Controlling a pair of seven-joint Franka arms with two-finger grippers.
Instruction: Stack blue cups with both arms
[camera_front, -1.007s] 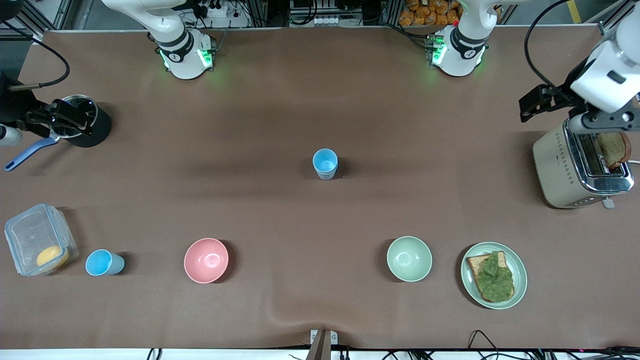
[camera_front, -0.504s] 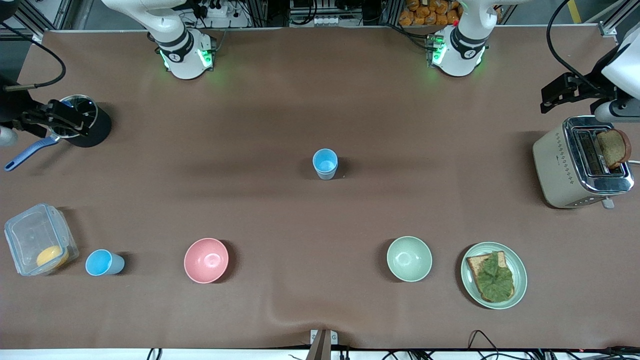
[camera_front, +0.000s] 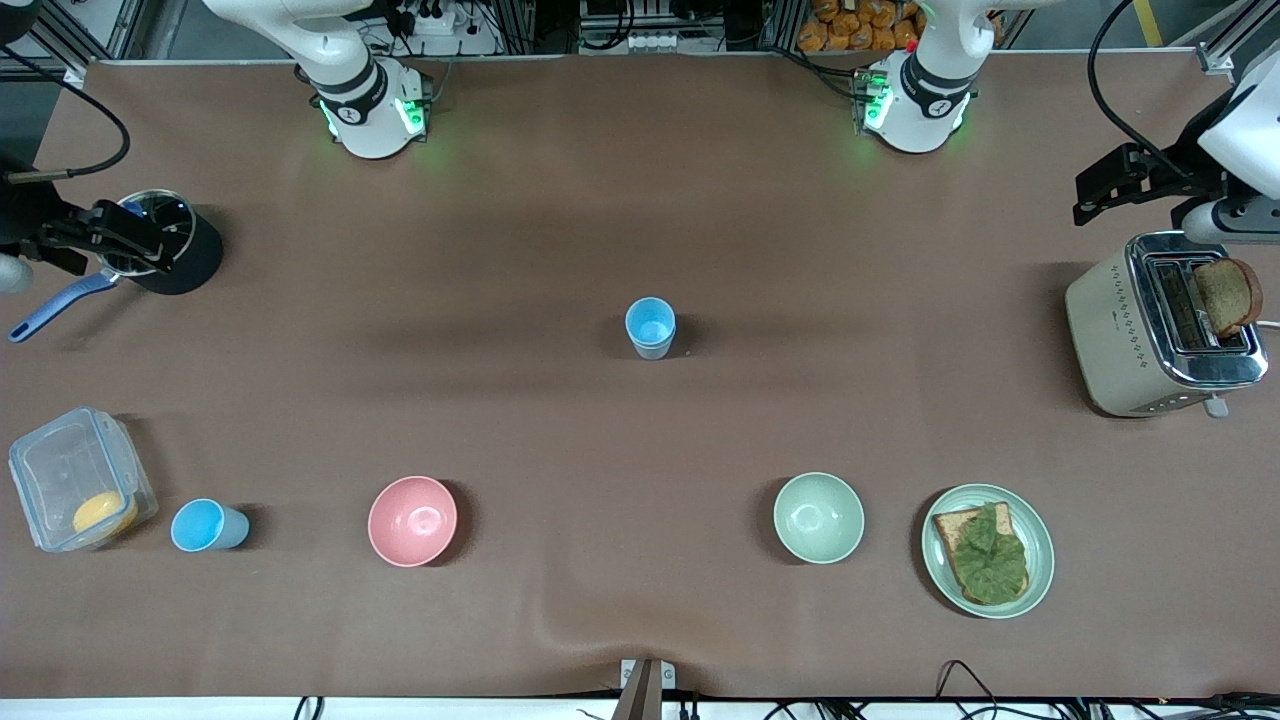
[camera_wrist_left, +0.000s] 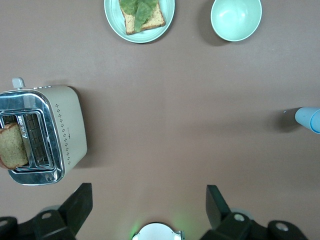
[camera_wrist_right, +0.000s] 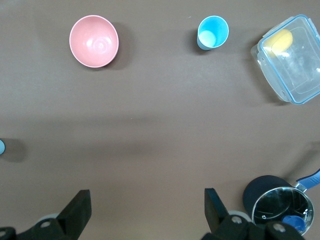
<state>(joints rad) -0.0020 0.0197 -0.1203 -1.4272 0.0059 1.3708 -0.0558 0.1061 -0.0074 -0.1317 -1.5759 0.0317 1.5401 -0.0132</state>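
Brown cloth covers a long table seen from above, with two white robot arms based along its top edge. At the table's middle stands a single blue cup, upright and alone. A single blue cup stands upright near the front camera at the right arm's end, just beside a clear box holding something yellow. A pink bowl and a green bowl sit in the same row, well apart. A plate with toast and a leaf lies beside the green bowl. The left gripper hangs with its fingers spread wide, holding nothing, next to a toaster with a bread slice in one slot. The right gripper hangs over a black pot, fingers likewise spread and holding nothing.
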